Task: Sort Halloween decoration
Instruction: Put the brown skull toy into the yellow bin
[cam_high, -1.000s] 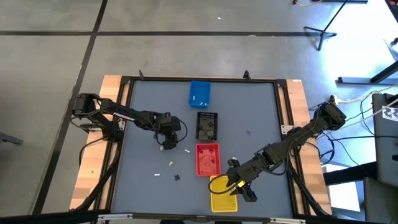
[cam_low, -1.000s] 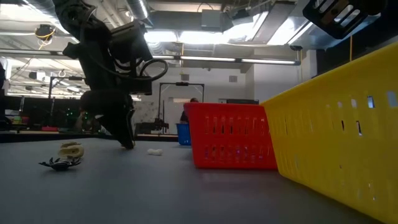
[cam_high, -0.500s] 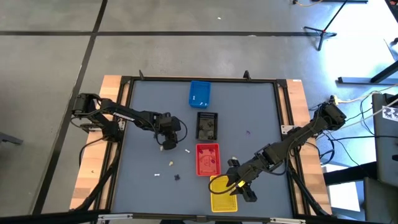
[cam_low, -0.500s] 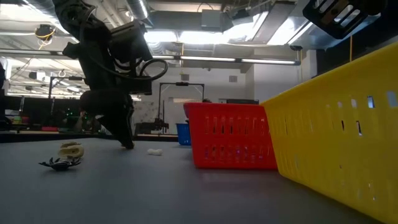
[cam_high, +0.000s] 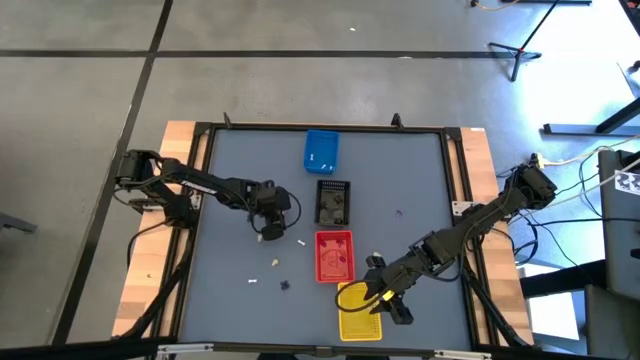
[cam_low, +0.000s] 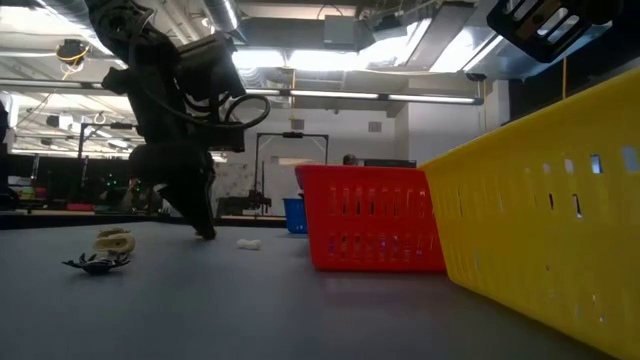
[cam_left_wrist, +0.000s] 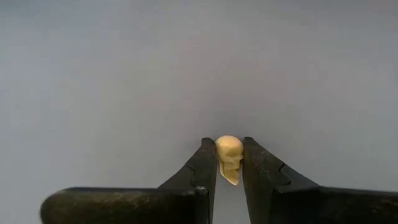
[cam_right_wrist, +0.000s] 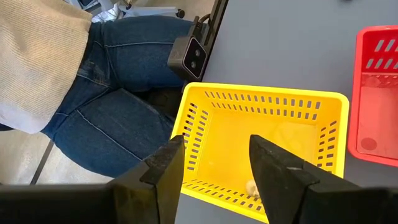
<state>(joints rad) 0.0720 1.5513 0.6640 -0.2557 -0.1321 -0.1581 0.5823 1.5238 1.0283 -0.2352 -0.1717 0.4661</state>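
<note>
Left gripper (cam_left_wrist: 229, 163) pinching cream skull (cam_left_wrist: 229, 152) left of red tray (cam_high: 334, 256); lift vertically. Right gripper (cam_right_wrist: 214, 167) spread above yellow tray (cam_right_wrist: 198, 112).

The left gripper (cam_left_wrist: 229, 163) now has its jaws drawn in against a cream skull (cam_left_wrist: 229, 152) on the grey counter (cam_left_wrist: 124, 74); a second ago they stood wide apart.
</note>
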